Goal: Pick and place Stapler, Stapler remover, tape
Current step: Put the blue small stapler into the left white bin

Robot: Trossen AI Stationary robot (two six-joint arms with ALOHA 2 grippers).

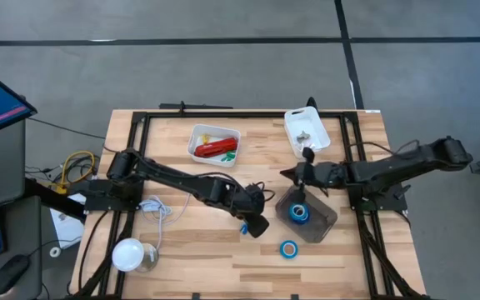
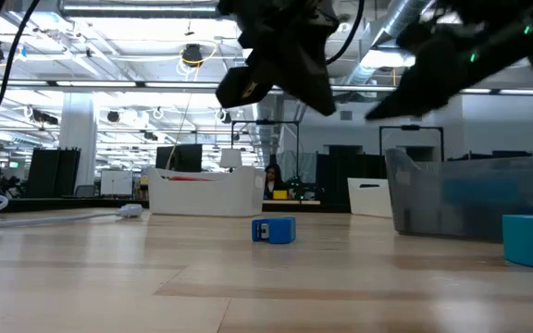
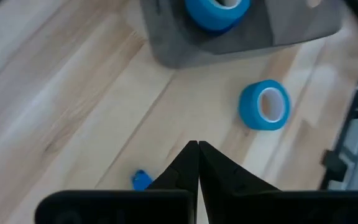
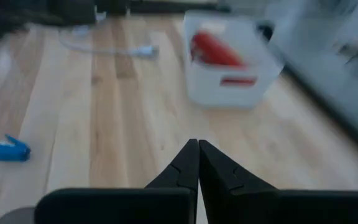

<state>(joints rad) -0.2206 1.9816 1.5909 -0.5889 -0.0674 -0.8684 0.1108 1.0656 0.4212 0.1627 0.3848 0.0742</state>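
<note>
A: What filled the high view, biggest first?

B: The pale wooden slatted tabletop [image 1: 182,258] took the centre of the frame. Across it lay the two dark arms. The left gripper [image 1: 257,225] sat just below centre, and the right gripper [image 1: 304,177] hung right of centre, over the upper edge of the clear grey plastic bin [image 1: 322,223].

A: Were the fingers holding anything?

B: No. Both wrist views showed each pair of fingers pressed tip to tip, fully closed and empty.

A: Where were the task's things?

B: The long glossy red stapler [image 1: 215,149] lay in the white rectangular tray [image 1: 200,133] at upper centre, probably sorted there already. A second white tray [image 1: 317,132] to its right held a small item I could not identify. One bright-blue roll of tape [image 1: 298,213] sat inside the grey bin; another blue tape roll [image 1: 288,248] lay on the bare wood just below the bin, which I judged still needed placing.

A: And the smallest piece?

B: A small blue clamp-shaped piece [image 1: 244,227], possibly the staple remover, lay on the wood just beside the left gripper. That arm likely hovered there because the piece was its next pick, though the fingers would first need to open.
</note>
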